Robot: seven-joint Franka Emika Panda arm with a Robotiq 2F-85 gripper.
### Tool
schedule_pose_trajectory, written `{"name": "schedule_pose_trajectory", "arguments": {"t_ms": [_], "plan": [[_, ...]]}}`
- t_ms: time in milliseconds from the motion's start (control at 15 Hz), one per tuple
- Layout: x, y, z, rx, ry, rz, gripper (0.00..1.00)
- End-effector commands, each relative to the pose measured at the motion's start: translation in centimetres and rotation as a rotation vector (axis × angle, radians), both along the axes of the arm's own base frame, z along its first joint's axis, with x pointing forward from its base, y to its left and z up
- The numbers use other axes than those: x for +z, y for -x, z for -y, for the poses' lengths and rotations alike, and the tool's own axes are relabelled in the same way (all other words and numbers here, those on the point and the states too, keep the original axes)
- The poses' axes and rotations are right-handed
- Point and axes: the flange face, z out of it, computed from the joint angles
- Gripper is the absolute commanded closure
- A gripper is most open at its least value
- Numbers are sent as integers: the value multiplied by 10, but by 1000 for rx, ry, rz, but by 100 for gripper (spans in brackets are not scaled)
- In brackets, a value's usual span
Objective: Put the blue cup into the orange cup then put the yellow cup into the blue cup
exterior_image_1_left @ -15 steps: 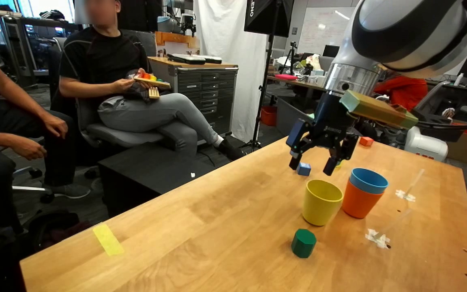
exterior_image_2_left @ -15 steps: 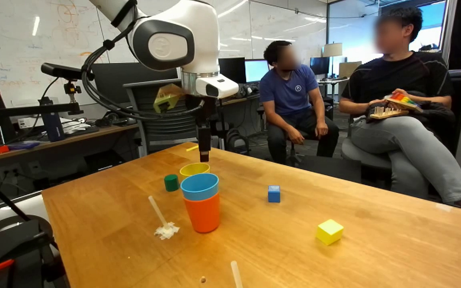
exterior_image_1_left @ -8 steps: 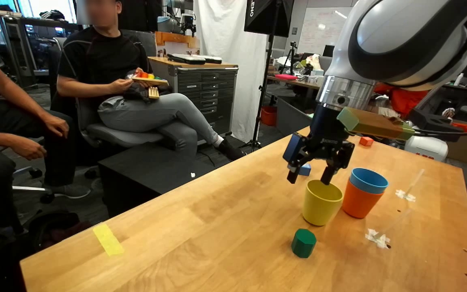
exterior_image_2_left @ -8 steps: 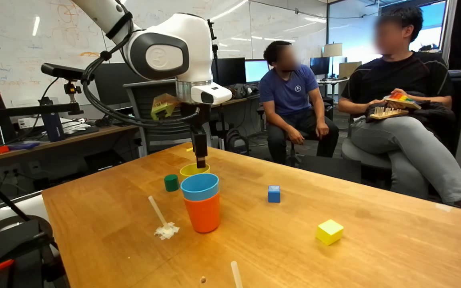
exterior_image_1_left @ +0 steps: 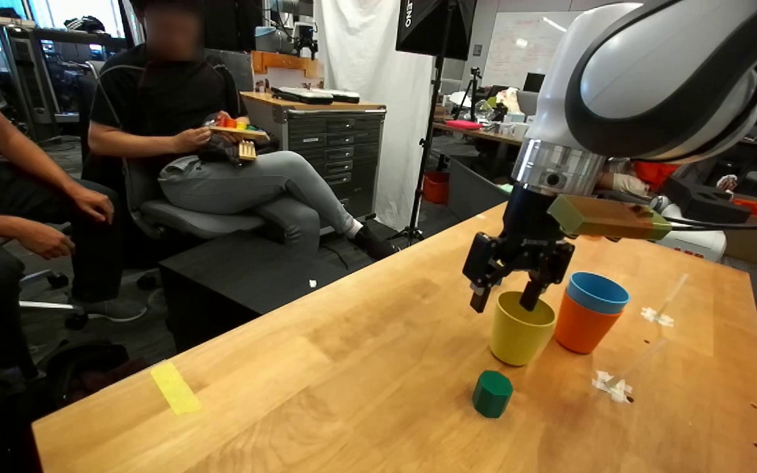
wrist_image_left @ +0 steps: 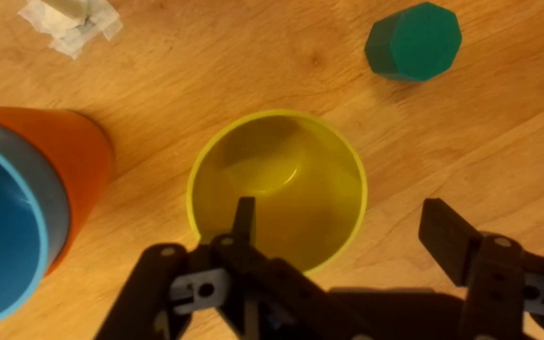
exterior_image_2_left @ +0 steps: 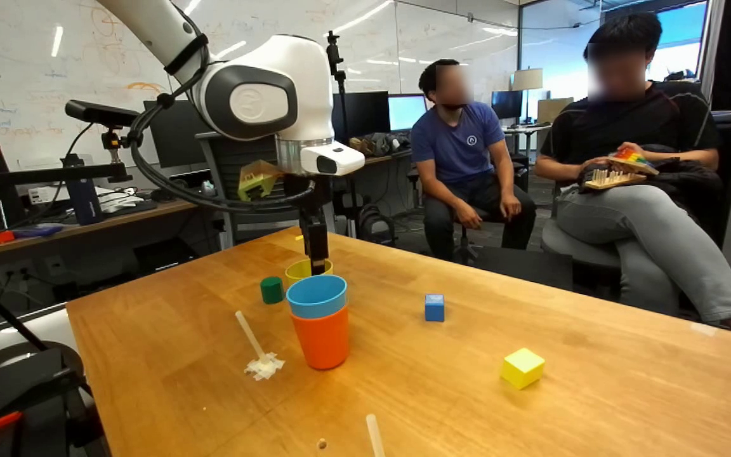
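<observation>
The yellow cup [exterior_image_1_left: 520,343] stands upright on the table, its mouth open to the wrist view [wrist_image_left: 300,217]. The blue cup [exterior_image_1_left: 598,293] sits inside the orange cup [exterior_image_1_left: 582,330], its upper part showing above the orange rim, close beside the yellow cup. The same stack shows in an exterior view, with the blue cup [exterior_image_2_left: 318,308] above the orange cup [exterior_image_2_left: 322,339]. My gripper [exterior_image_1_left: 504,303] is open and empty. In the wrist view [wrist_image_left: 339,202], one finger overlaps the yellow cup's mouth and the other is outside its rim. I cannot tell how far the first finger reaches in.
A green block [exterior_image_1_left: 492,394] stands near the yellow cup. A small blue block [exterior_image_2_left: 434,308] and a yellow block [exterior_image_2_left: 523,369] lie on the table [exterior_image_2_left: 435,393]. Thin sticks are taped upright, one at a tape patch [exterior_image_2_left: 264,366]. A flat yellow note [exterior_image_1_left: 176,389] lies at the table edge.
My gripper has moved down to the yellow cup's mouth, fingers still apart. The cups and blocks have not moved.
</observation>
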Motion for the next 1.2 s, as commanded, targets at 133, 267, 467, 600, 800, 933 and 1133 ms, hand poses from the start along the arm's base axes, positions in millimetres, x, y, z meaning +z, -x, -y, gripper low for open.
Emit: {"name": "schedule_pose_trajectory", "arguments": {"t_ms": [133,267,467,600,800,933,1133], "plan": [[-4,5,-8,17,20,9,58],[-5,7,-11,25,20,7,74],[-6,11,-11,44,23,22,96],[-7,14,-9,62,33,40,100],[-7,18,-7,82,45,54,99],[-3,22,-6,98,50,81,99],[1,32,-5,137,52,107,99]]}}
